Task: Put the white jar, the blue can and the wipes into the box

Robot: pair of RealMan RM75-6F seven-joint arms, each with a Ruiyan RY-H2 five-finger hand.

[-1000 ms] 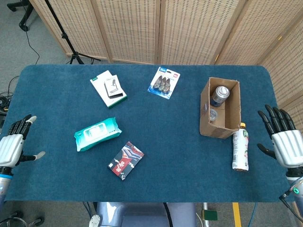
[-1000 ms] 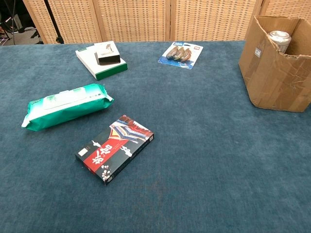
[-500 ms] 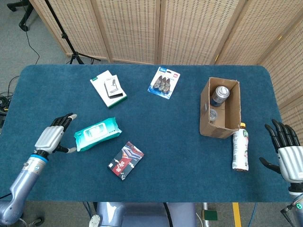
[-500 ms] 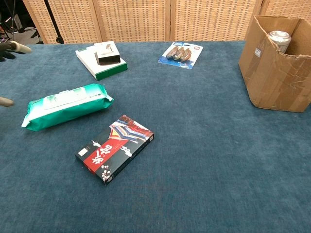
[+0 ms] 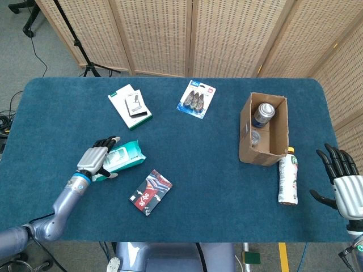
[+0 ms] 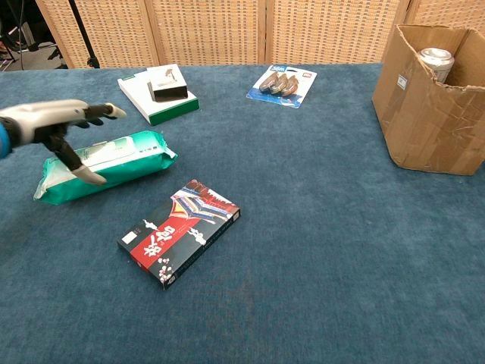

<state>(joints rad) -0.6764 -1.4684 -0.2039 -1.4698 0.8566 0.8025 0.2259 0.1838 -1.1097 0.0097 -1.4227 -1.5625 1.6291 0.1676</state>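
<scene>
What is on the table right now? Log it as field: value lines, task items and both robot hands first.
wipes: green pack lying flat, left part of table
left robot hand: over the wipes' left end, fingers spread, no grip visible
right robot hand: off the table's right edge, fingers spread, holding nothing
box: cardboard, open top, right side of table
blue can: inside the box
white jar: a clear object lies in the box; identity unclear
bottle: lying beside the box

Left robot hand (image 5: pixel 96 160) reaches forward with fingers spread; right robot hand (image 5: pixel 344 181) hangs open, upright.
</scene>
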